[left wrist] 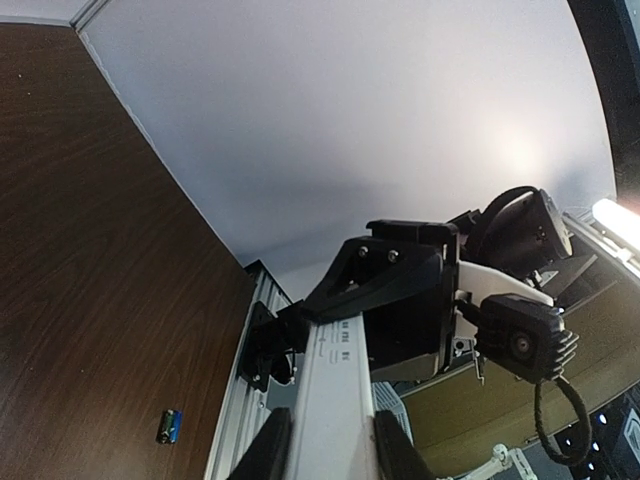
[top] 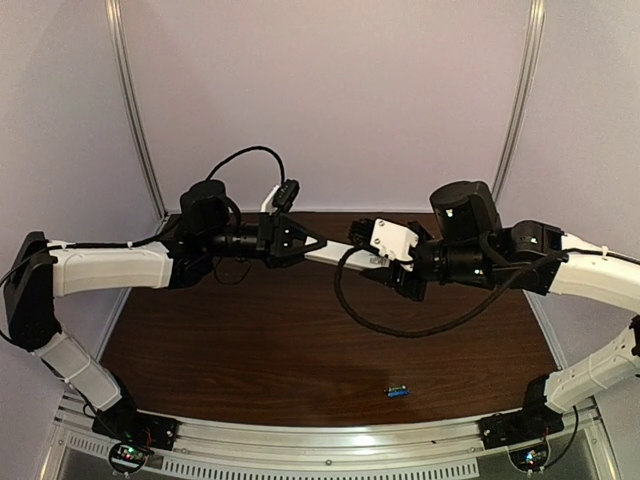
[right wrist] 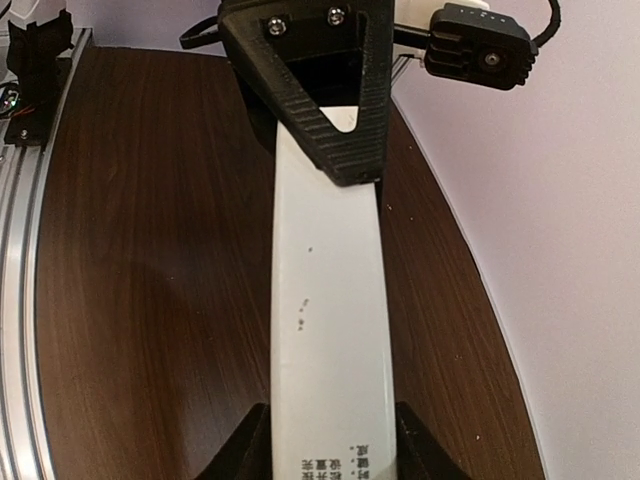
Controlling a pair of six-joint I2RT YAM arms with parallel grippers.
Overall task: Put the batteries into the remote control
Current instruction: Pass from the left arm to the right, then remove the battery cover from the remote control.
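while both pincers [top: 316, 244] [top: 366, 256] grip one remote [right wrist: 330, 330], seemingly two batteries lie apart.

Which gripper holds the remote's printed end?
The right gripper: its fingers flank the printed characters on the remote control; the left gripper clamps the unprinted end.

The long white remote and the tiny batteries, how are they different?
The long white plastic remote control is far longer than the small cylindrical batteries. The remote is a flat bar; the batteries are round. The left gripper and right gripper hold the remote in the air; the batteries lie on the brown table.
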